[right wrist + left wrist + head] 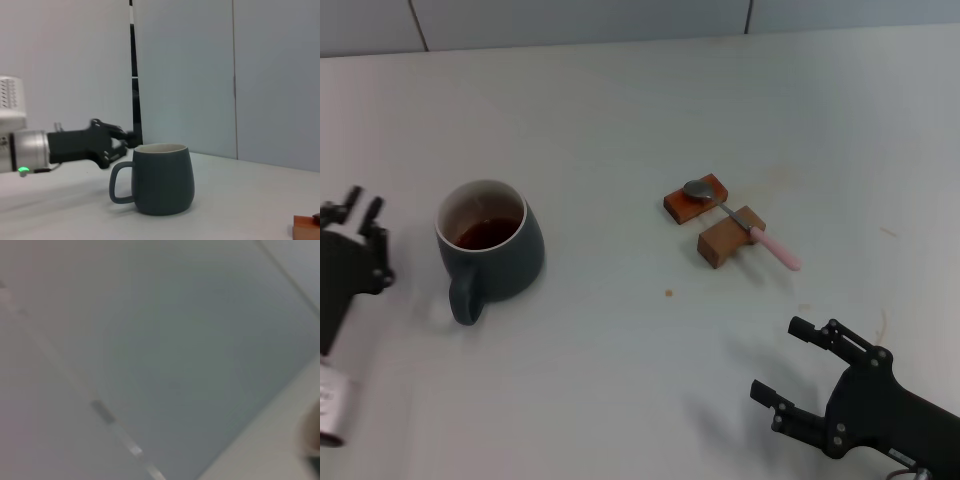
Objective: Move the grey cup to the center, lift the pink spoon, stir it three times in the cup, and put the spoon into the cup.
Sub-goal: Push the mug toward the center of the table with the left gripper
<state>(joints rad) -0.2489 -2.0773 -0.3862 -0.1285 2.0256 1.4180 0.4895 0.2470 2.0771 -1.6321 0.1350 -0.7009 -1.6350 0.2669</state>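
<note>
The grey cup (488, 250) stands on the left of the white table (620, 380), its handle towards me and dark liquid inside. It also shows in the right wrist view (162, 177). The pink spoon (772, 248) lies across two brown wooden blocks, its metal bowl on the far block (695, 200) and its neck on the near block (728, 240). My left gripper (362, 203) is closing, left of the cup and apart from it; it also shows in the right wrist view (120, 137). My right gripper (778, 358) is open and empty at the front right, short of the spoon.
A grey panelled wall (620, 20) runs behind the table's far edge. A corner of a wooden block (306, 227) shows in the right wrist view. The left wrist view shows only blurred wall, table edge and part of an object at the right edge.
</note>
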